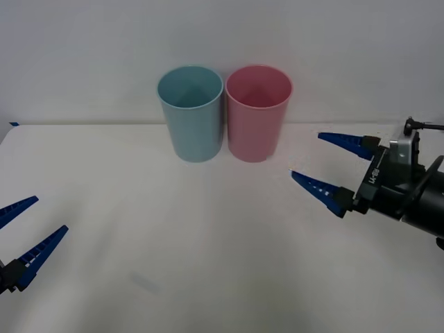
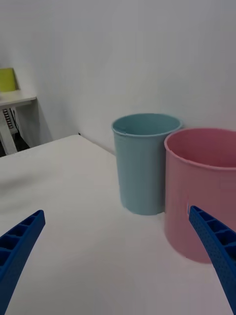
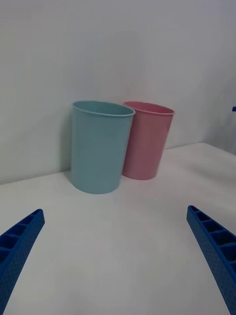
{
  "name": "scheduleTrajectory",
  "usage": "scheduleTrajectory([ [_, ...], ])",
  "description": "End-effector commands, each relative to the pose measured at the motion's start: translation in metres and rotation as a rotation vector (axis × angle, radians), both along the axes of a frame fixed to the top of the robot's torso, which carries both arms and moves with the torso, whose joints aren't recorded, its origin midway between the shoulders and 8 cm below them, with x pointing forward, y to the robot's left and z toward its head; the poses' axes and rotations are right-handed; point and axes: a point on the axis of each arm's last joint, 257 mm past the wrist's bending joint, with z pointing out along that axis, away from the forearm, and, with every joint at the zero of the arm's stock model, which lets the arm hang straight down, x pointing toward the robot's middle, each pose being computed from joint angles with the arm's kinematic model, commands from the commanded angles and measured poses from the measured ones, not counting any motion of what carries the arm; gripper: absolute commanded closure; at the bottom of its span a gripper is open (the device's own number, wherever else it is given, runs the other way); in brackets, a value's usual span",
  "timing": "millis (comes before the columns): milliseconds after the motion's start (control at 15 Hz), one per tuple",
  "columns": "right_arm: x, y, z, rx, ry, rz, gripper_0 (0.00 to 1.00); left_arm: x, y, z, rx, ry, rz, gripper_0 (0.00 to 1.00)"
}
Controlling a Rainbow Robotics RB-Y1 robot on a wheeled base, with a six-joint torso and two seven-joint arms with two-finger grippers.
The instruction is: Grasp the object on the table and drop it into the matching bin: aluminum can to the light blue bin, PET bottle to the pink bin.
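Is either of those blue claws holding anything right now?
No. The left gripper and the right gripper are both open with nothing between their fingers, above the table, the right one near the pink bin.

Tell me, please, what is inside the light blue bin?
From the front view, the inner wall of the light blue bin appears bare, with no can visible. Its near wall covers the very bottom, so anything lying low there stays hidden. The pink bin stands beside it.
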Motion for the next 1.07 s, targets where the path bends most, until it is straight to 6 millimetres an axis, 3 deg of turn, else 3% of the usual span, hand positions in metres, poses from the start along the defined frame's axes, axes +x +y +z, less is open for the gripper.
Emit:
scheduleTrajectory([
  [67, -0.013, -0.024, -0.013, -0.031, 0.004, -0.018, 0.0, 0.0, 0.0, 0.0, 0.0, 0.0, 0.0, 0.0],
  [667, -0.063, -0.099, -0.033, -0.098, -0.03, -0.1, 0.0, 0.0, 0.0, 0.0, 0.0, 0.0, 0.0, 0.0],
  [1067, -0.084, -0.128, -0.047, -0.083, 0.016, -0.181, 0.0, 0.0, 0.0, 0.0, 0.0, 0.0, 0.0, 0.0],
])
